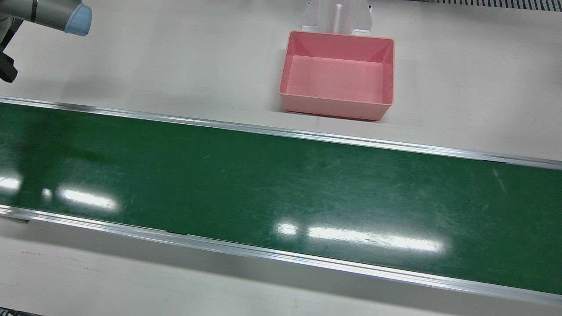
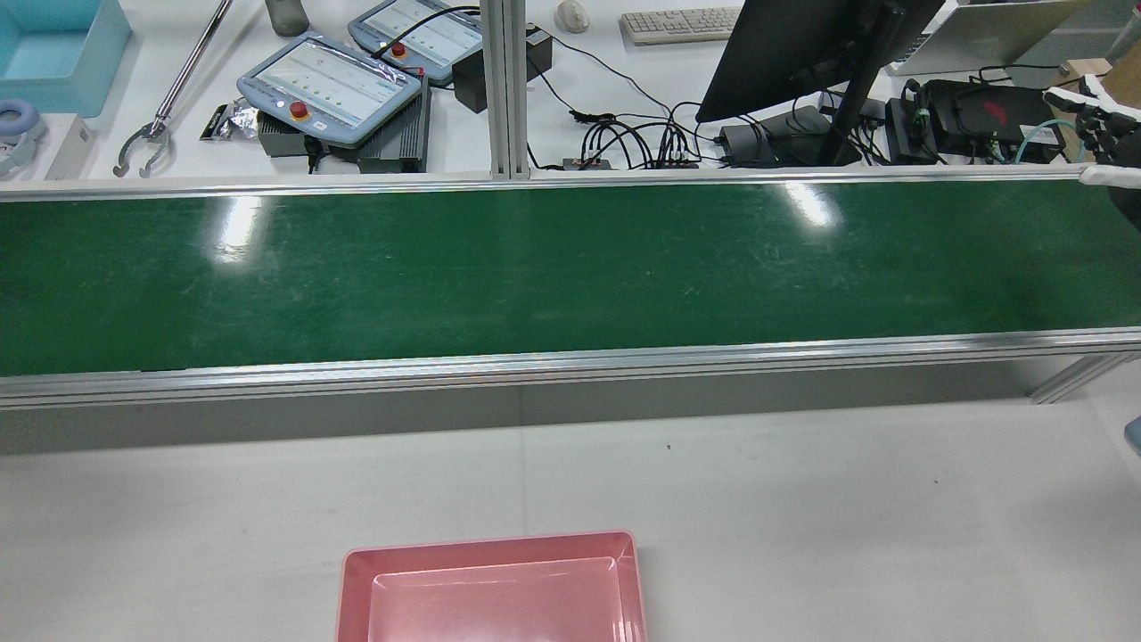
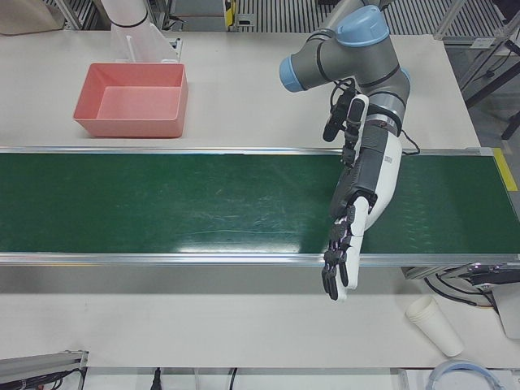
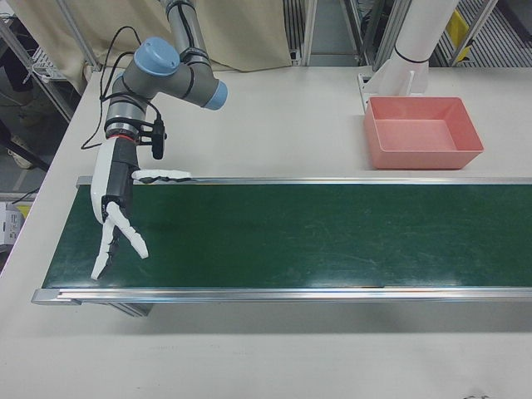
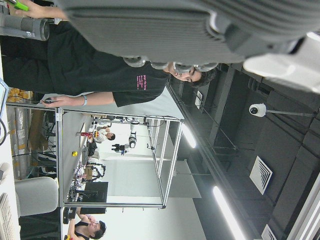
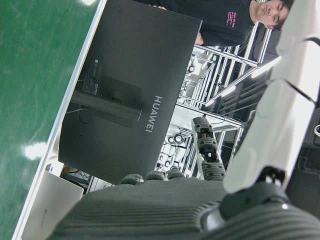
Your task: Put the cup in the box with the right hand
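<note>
Right hand (image 4: pixel 116 224) beyond front view's framing

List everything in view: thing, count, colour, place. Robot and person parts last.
Belt: one, green, runs across the table; nothing on it.
Box: one, pink, empty, on the table on the robot's side of the belt.
Paper cups: one small stack, white, lying on the table on the operators' side, near the left hand.
Monitor: one, black, on the desk beyond the belt.
Control tablets: two, grey-blue, on that desk.
Keyboard: one, white, same desk.
Bin: one, light blue, desk's far corner.
Left hand: one, black and white, open, hanging over the belt's operator-side edge.
Right hand: one, white, open, over the belt's end.
Person: black shirt, seen in the hand views.
</note>
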`<state>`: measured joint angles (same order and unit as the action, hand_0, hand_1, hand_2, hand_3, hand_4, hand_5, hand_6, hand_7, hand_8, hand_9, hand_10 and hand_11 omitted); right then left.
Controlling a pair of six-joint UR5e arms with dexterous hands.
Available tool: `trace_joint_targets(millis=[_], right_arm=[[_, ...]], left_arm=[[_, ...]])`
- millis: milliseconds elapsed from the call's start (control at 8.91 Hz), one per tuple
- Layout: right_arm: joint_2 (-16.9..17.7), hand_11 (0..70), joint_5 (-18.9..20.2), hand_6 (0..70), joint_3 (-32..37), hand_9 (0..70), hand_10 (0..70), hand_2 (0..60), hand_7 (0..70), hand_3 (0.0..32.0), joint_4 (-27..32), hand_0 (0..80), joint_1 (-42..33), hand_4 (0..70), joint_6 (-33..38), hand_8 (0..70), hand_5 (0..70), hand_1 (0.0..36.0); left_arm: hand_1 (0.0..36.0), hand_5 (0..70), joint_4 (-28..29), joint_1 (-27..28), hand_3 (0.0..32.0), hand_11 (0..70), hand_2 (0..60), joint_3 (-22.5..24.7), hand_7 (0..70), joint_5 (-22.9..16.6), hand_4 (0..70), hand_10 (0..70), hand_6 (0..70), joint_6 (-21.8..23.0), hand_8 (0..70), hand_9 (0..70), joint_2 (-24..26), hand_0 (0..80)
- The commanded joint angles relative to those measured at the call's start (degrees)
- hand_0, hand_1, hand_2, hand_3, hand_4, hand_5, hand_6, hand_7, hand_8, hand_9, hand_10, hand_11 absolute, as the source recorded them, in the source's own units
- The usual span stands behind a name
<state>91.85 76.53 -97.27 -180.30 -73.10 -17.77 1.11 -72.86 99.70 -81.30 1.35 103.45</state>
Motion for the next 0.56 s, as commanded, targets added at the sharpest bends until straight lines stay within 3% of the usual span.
trace_joint_targets(millis=[0, 224, 337, 449], right_arm=[[-1.2, 0.0, 0.1, 0.0, 2.0, 0.0, 0.0, 5.4, 0.0, 0.0, 1.2, 48.0, 0.7, 2.9, -0.4, 0.0, 3.6, 11.4], [-1.4, 0.0, 0.1, 0.3, 1.6, 0.0, 0.0, 2.8, 0.0, 0.0, 1.2, 48.1, 1.6, 5.2, -0.4, 0.0, 3.3, 10.3], [-1.4, 0.0, 0.1, 0.4, 1.5, 0.0, 0.0, 8.5, 0.0, 0.0, 1.2, 47.2, 1.4, 4.5, -0.3, 0.0, 3.2, 12.1], [-1.4, 0.0, 0.1, 0.4, 1.2, 0.0, 0.0, 5.6, 0.0, 0.0, 1.2, 47.7, 1.0, 5.2, -0.3, 0.0, 3.2, 11.2]], left_arm=[[0.0, 0.0, -0.1, 0.0, 0.0, 0.0, 0.0, 0.1, 0.0, -0.1, 0.0, 0.0, 0.0, 0.0, 0.0, 0.0, 0.0, 0.0], [0.0, 0.0, -0.1, 0.0, 0.0, 0.0, 0.0, 0.1, 0.0, 0.0, 0.0, 0.0, 0.0, 0.0, 0.0, 0.0, 0.0, 0.0], [0.0, 0.0, -0.1, 0.0, 0.0, 0.0, 0.0, 0.1, 0.0, 0.0, 0.0, 0.0, 0.0, 0.0, 0.0, 0.0, 0.0, 0.0], [0.0, 0.0, -0.1, 0.0, 0.0, 0.0, 0.0, 0.1, 0.0, -0.1, 0.0, 0.0, 0.0, 0.0, 0.0, 0.0, 0.0, 0.0]])
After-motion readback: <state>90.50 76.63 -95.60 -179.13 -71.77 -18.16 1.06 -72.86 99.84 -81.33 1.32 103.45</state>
